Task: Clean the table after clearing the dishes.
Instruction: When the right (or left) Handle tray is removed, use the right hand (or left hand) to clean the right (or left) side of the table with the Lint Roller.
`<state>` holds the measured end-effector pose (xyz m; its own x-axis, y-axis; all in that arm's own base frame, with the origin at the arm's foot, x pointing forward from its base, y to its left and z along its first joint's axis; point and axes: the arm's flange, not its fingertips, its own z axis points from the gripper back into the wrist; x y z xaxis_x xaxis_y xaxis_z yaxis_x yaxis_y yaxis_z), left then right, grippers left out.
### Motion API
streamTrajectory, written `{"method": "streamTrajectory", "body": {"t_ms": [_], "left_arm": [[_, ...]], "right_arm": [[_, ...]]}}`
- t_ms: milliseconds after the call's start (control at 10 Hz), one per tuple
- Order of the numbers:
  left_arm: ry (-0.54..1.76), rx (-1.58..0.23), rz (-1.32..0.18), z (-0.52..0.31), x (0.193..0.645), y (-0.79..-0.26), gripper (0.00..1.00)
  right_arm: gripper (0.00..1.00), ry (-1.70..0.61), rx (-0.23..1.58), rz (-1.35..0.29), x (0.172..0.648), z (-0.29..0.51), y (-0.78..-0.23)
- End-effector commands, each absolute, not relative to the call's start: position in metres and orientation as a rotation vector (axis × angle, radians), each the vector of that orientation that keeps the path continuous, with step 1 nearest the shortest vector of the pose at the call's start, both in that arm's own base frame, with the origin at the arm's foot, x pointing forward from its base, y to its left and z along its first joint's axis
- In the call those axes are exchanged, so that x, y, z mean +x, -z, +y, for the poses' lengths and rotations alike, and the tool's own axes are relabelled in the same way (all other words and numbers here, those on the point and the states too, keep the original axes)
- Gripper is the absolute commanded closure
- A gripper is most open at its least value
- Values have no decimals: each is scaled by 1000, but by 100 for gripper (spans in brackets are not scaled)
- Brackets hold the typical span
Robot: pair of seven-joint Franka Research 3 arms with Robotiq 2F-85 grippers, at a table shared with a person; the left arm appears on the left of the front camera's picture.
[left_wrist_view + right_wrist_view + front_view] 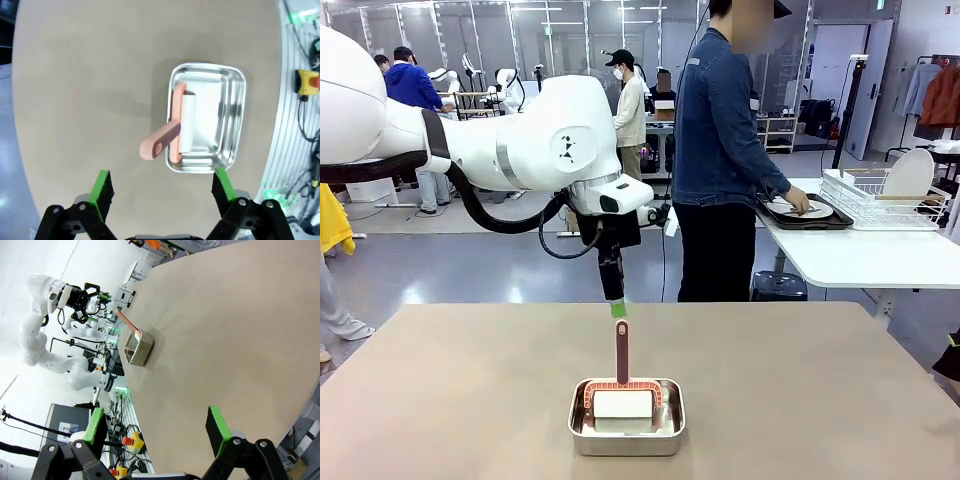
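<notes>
At 6 o'clock on the counter (820, 400), the steel pan (626, 418) is cradling a white roller (623, 404), its pink handle (622, 352) leaning up toward 12 o'clock, seemingly offering itself for a grasp. The left gripper (162, 187) is hovering just above it, jaws spread wide and empty, probably lining up to take it. The right gripper (156, 429) is waiting wide open and empty over bare counter. Toward 2 o'clock, a person's hand (798, 203) is resting on the dishes (817, 211), which are lying on a dark tray (840, 224) on the white counter (860, 255), leaving the beige top free for wiping. No writing is showing legibly.
</notes>
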<state>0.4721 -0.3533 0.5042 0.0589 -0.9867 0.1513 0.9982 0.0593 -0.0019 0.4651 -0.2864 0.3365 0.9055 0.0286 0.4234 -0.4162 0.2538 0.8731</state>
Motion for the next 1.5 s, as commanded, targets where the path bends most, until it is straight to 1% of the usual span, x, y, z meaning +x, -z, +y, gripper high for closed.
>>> {"method": "streamTrajectory", "body": {"t_ms": [0, 300, 700, 800, 1200, 1300, 1400], "left_arm": [[1515, -67, -55, -360, 475, -498, 0], [1516, -96, -73, -366, 488, -475, 0], [1528, -130, 35, -375, 491, -444, 0], [1545, -155, 35, -376, 491, -440, 0], [1546, -157, 78, -377, 493, -432, 0], [1551, -158, 93, -378, 493, -429, 26], [1556, -157, 101, -378, 493, -427, 57]], "right_arm": [[0, -327, 1282, -366, 462, -284, -337], [0, -327, 1282, -366, 462, -284, -337], [0, -327, 1282, -366, 462, -284, -337], [0, -327, 1282, -366, 462, -284, -337], [0, -327, 1282, -366, 462, -284, -337], [0, -327, 1282, -366, 462, -284, -337], [0, -327, 1282, -366, 462, -284, -337]]}}
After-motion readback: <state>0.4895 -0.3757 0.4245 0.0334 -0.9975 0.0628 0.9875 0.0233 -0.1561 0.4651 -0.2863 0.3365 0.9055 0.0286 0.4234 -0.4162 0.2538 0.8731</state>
